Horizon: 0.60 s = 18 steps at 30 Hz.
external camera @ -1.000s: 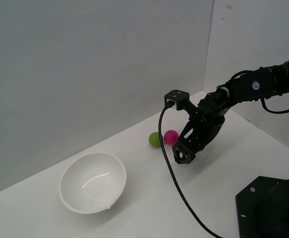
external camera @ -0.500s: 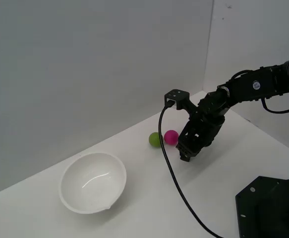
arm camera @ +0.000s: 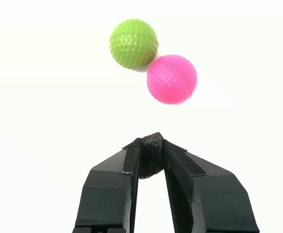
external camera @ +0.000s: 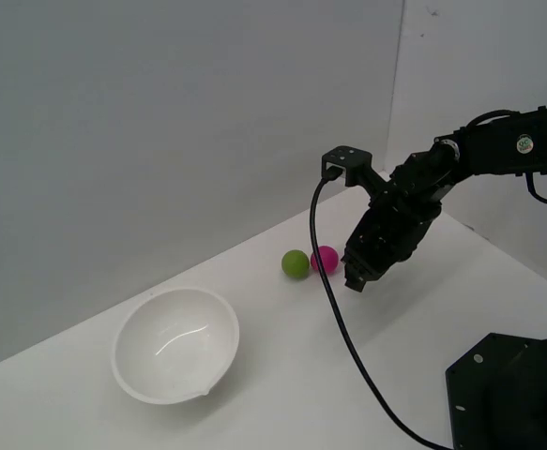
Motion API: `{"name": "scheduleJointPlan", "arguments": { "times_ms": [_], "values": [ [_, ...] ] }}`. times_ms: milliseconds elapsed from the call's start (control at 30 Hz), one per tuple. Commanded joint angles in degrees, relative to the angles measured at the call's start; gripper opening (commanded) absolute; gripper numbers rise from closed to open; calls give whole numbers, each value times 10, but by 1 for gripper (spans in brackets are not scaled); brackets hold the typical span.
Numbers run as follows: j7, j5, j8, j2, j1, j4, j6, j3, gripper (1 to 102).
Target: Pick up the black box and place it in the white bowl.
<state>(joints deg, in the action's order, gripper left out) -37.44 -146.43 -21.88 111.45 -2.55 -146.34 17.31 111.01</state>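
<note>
Wrist view first: the gripper (arm camera: 152, 158) has its two black fingers (arm camera: 109, 187) clamped on the black box (arm camera: 152, 154), a small matte cube with a rough, foamy look, pinched right at the fingertips so its far end pokes out a little beyond them. Past the fingertips lie a green golf ball (arm camera: 133, 43) and a pink golf ball (arm camera: 172, 78), dimpled and touching each other on the white table (arm camera: 44, 111).

From the exterior view, the gripper (external camera: 357, 277) hangs in the air above the white table (external camera: 282, 375), pointing downward, just to the exterior view's right of the pink golf ball (external camera: 323, 258). The green golf ball (external camera: 295, 263) sits against it on the other side. In this view the cube cannot be made out against the black fingers. A black cable (external camera: 334, 309) droops from the arm (external camera: 479, 155) down toward the table's near edge. The white bowl (external camera: 175, 344) rests well apart, toward the exterior view's left, glossy and tipped slightly. A black robot base (external camera: 512, 394) fills the lower corner on the exterior view's right.
</note>
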Motion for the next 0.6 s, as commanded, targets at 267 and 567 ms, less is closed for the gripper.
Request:
{"name": "scheduleJointPlan", "arguments": {
  "times_ms": [267, 567],
  "values": [
    [-47, 54, -5, 77, 8, 52, 4, 81, 3],
    [-66, 84, 0, 104, 9, 82, 3, 108, 3]
  ]
}}
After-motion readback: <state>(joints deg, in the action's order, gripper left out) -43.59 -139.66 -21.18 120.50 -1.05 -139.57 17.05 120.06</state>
